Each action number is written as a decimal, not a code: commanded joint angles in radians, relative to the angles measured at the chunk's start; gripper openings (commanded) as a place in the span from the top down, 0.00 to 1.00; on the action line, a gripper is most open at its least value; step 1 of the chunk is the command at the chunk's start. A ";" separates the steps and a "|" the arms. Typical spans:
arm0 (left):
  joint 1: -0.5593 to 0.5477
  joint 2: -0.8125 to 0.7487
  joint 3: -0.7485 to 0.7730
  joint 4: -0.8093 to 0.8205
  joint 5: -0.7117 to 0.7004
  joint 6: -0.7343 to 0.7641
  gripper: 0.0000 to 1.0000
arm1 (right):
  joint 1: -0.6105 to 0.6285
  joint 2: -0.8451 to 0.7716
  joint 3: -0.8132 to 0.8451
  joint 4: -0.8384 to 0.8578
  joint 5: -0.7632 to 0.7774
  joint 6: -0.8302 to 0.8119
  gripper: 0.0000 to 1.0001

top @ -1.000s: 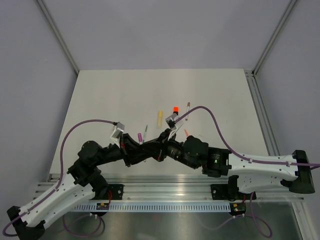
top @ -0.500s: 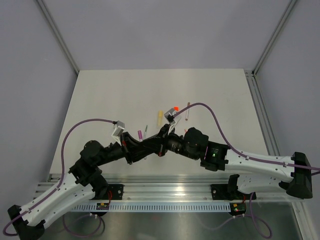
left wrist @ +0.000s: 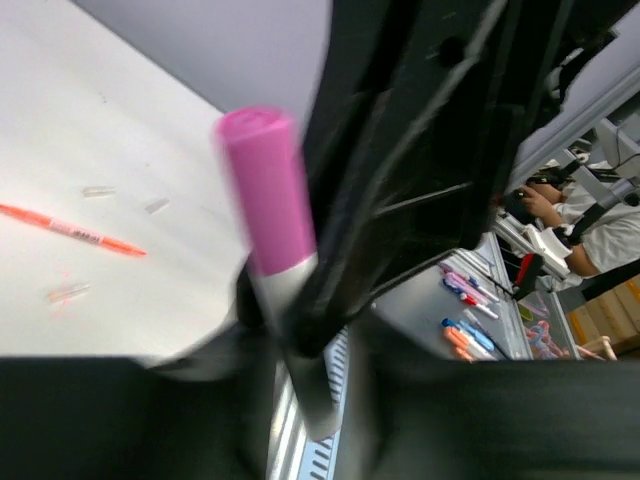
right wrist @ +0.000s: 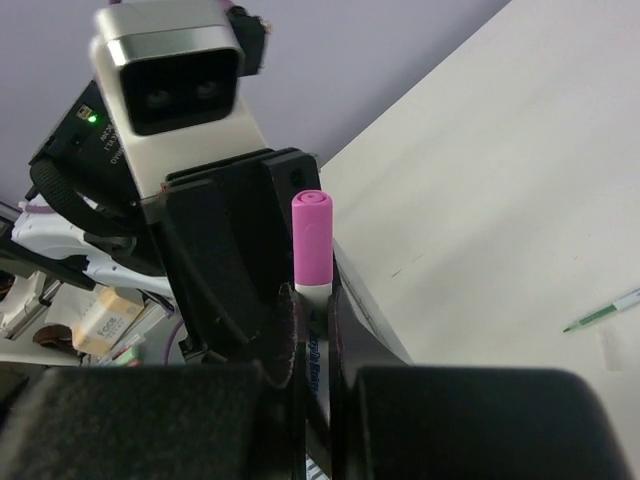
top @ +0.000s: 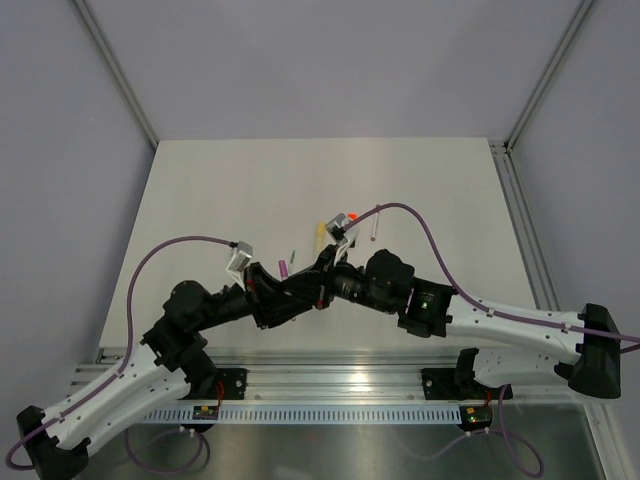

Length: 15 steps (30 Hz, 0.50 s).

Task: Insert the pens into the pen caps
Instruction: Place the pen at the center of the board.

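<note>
Right pincer (right wrist: 305,400), jaws apart second ago, now clamped tight on pen (right wrist: 312,350) barrel; pink cap (right wrist: 311,238) sits just above it. Left pincer (left wrist: 298,375) lets go of same pen. Looks capped; I judge set-down next.

You see the pen with a pink cap (right wrist: 312,240) upright in the centre of the right wrist view, cap on top. In the left wrist view an orange-red pen (left wrist: 70,228) lies flat at middle left.

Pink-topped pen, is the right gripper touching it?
Touching. The right wrist view shows the right gripper closed on the pink-topped pen, both fingers against its barrel.
</note>
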 commanded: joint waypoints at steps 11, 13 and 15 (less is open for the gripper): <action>-0.018 -0.125 0.083 -0.254 -0.131 0.095 0.01 | -0.412 -0.155 -0.112 -0.261 -0.080 0.009 1.00; -0.016 -0.160 0.078 -0.311 -0.194 0.087 0.01 | -0.494 -0.161 -0.135 -0.284 -0.096 0.003 1.00; -0.018 -0.177 0.061 -0.353 -0.273 0.073 0.01 | -0.641 -0.143 -0.135 -0.322 -0.153 -0.005 1.00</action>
